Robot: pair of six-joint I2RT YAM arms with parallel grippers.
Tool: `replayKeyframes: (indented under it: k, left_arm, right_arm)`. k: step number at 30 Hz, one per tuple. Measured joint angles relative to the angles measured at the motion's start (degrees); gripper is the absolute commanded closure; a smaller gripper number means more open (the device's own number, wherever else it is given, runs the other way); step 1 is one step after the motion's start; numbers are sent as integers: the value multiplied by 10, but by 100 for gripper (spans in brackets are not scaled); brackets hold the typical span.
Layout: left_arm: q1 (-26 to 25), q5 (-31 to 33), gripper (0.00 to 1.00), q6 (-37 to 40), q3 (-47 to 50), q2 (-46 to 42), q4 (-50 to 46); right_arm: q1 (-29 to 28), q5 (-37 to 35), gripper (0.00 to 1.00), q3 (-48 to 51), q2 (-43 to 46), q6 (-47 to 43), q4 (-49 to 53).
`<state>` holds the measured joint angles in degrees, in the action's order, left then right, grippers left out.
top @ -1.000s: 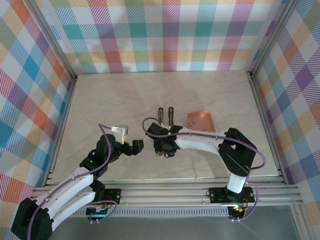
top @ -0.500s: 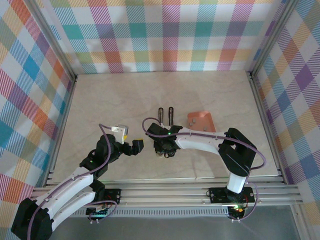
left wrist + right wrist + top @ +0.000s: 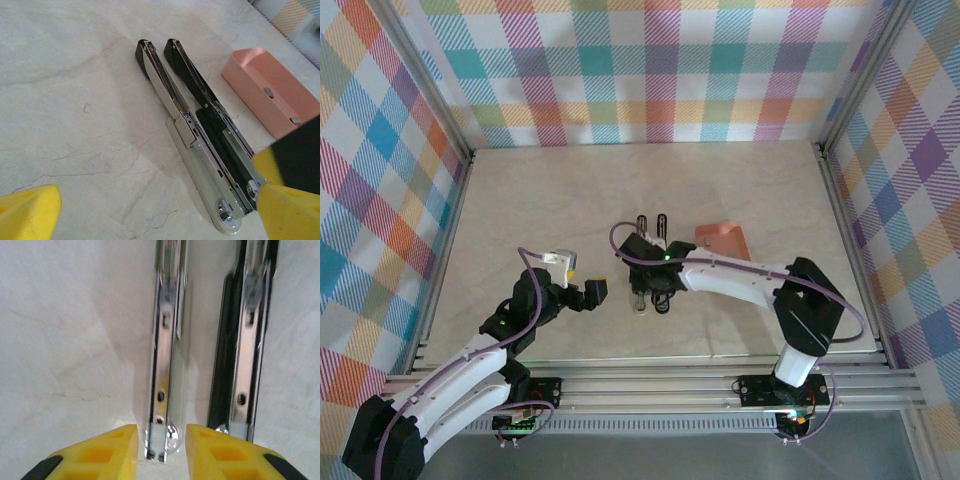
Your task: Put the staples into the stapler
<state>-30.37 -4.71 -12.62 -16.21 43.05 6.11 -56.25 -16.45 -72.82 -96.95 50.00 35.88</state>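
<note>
Beside the pink tray (image 3: 728,240), on its left, two staplers lie folded open on the table (image 3: 520,200), a chrome one and a black one stretched side by side. The right gripper (image 3: 649,292) hangs over the near part of the chrome one; in the wrist view its yellow fingertips (image 3: 125,437) stand a little apart with the end of the chrome arm showing between them, and they pinch nothing that I can see. The left gripper (image 3: 582,279) hovers just left of the staplers' near ends, jaws spread wide and empty. Two small metal pieces (image 3: 268,91) lie in the tray, right of the staplers; I take them for the staples, though they are too small to be sure. The opening step looks done and the loading itself not yet begun. Next would be to fetch a strip from the tray, which calls for a fine pinch on a thin, low thing, then a level, lengthwise placing into a stapler's open channel.
</note>
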Motion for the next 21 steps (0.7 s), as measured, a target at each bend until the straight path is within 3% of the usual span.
replayKeyframes:
  k: [10, 16, 21]
  left_arm:
    - [-1, 40, 0, -24, -83, 102, -31]
    - [-2, 42, 0, -62, -197, 247, -59]
    - [-2, 38, 0, -94, -223, 318, -65]
  right_arm:
    - [74, -16, 59, -114, -7, -58, 24]
    - [107, -3, 58, -206, -110, -73, 49]
    - [124, 11, 54, -245, -186, -83, 71]
